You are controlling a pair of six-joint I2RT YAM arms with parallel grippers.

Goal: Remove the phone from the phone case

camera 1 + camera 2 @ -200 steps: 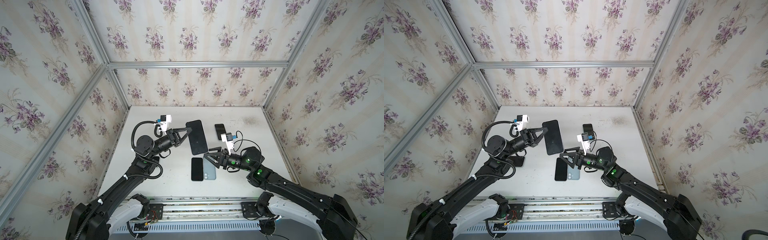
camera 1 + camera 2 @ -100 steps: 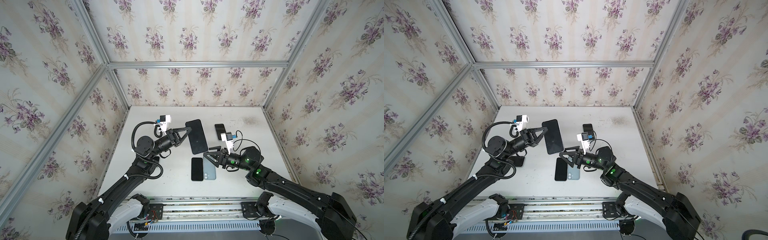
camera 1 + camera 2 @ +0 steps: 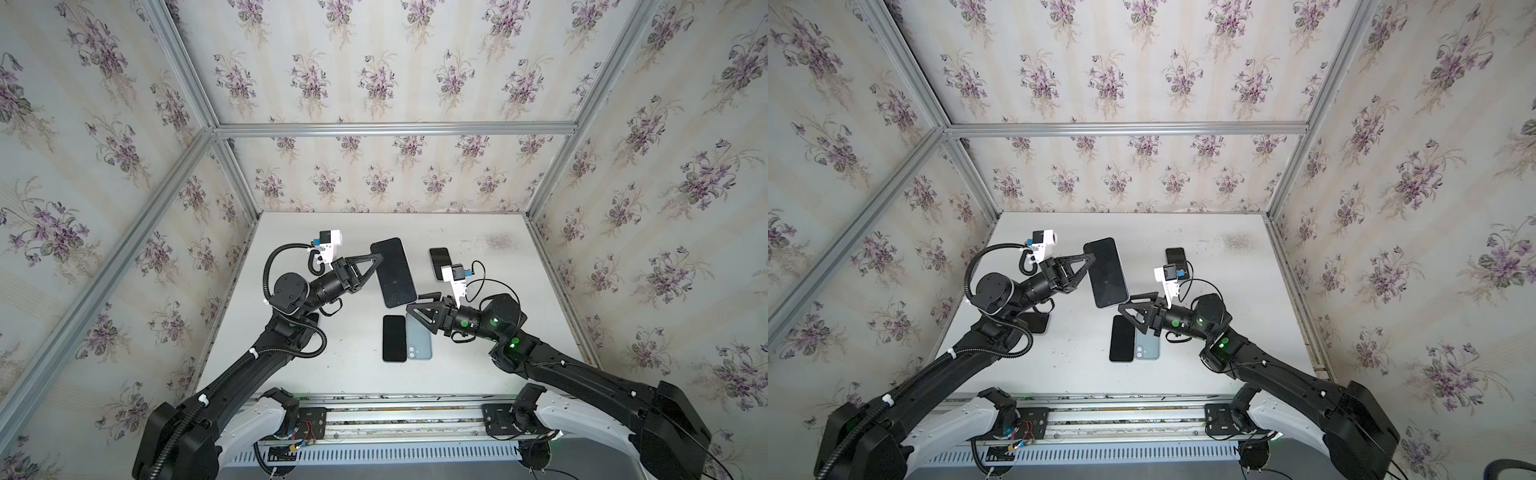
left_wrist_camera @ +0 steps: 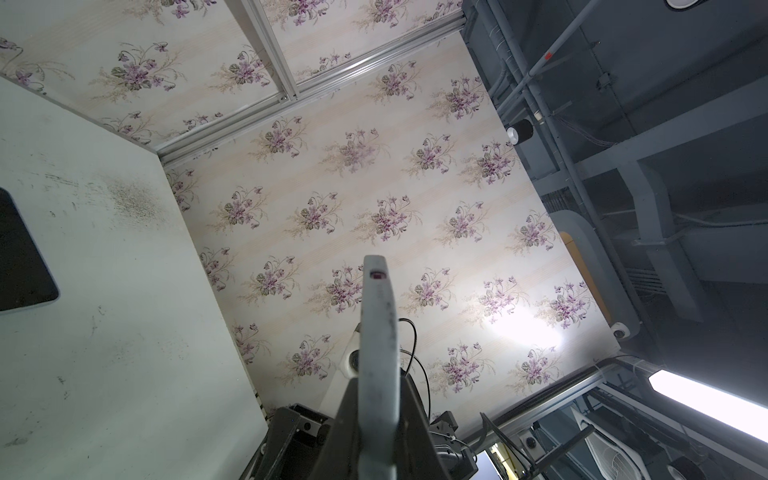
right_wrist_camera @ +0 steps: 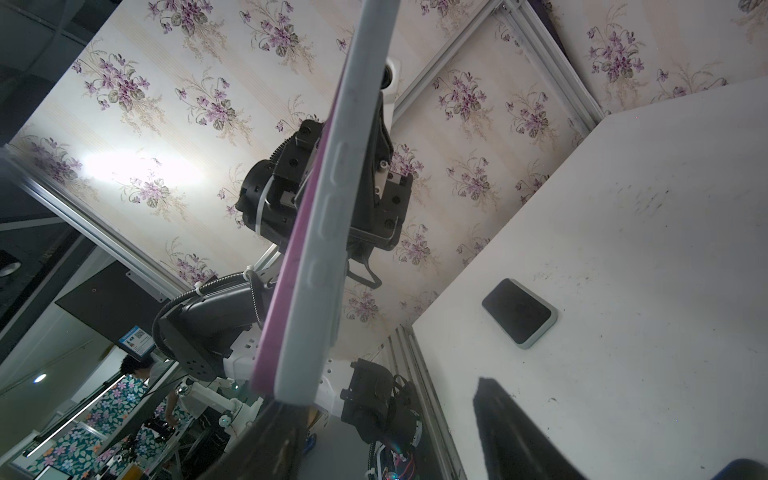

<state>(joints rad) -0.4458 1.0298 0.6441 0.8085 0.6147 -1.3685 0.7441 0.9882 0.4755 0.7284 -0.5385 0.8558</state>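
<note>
The phone [image 3: 393, 272] has a dark, shiny glass front. Its phone case [image 5: 320, 249] is pale grey, dull and smooth, like soft plastic. The bench [image 3: 340, 374] is white and smooth, with scuffs and a patch of dirty specks. The walls [image 3: 374, 83] are covered in dull flowery paper. The frame bars [image 3: 395, 129] are shiny silver metal. The left gripper [image 3: 377, 262] is dull black plastic.

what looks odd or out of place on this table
Nothing looks spilled or broken. The cased phone is off the table, clamped at one edge by the left tool and held in the air. A grey smudge dirties the tabletop toward its far right corner.
</note>
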